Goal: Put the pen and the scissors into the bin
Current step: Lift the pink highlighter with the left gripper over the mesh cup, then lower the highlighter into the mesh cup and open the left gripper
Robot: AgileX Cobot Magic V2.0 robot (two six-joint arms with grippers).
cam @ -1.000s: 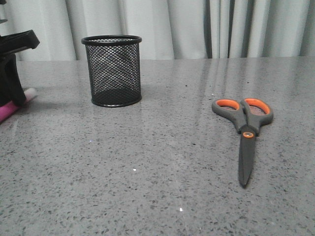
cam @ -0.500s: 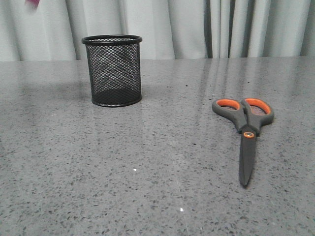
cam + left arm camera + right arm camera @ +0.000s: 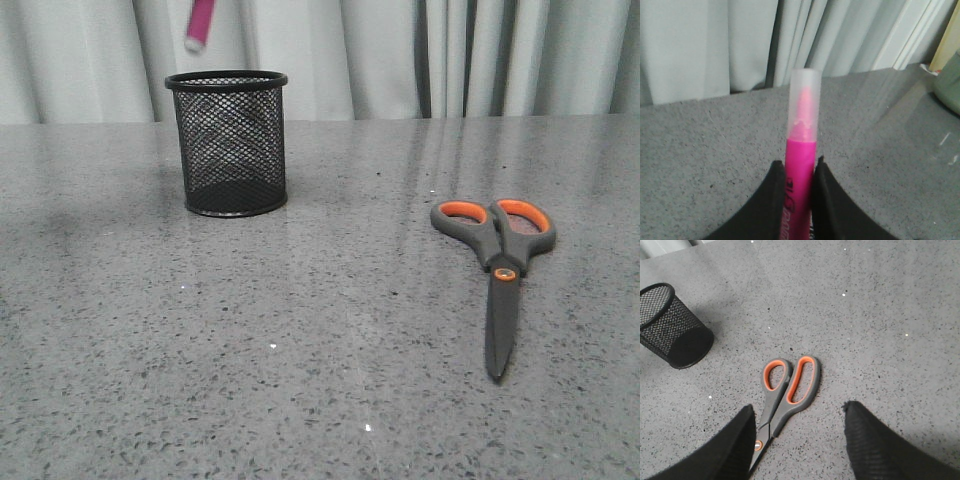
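Magenta pen [image 3: 801,165] clamped between the left gripper [image 3: 799,197] fingers, near-vertical above the bin [image 3: 228,142], pale cap end up; upper barrel cut off in front view. Scissors [image 3: 497,268] lie flat, blades pointing toward camera. Right gripper [image 3: 797,445] open above them.

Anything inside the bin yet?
Nothing shows through the mesh of the bin; only its dark base is visible. The pen hangs above its rim, gripped in the left hand. The scissors lie on the table.

Matte blk end effector fingers [image 3: 875,445]
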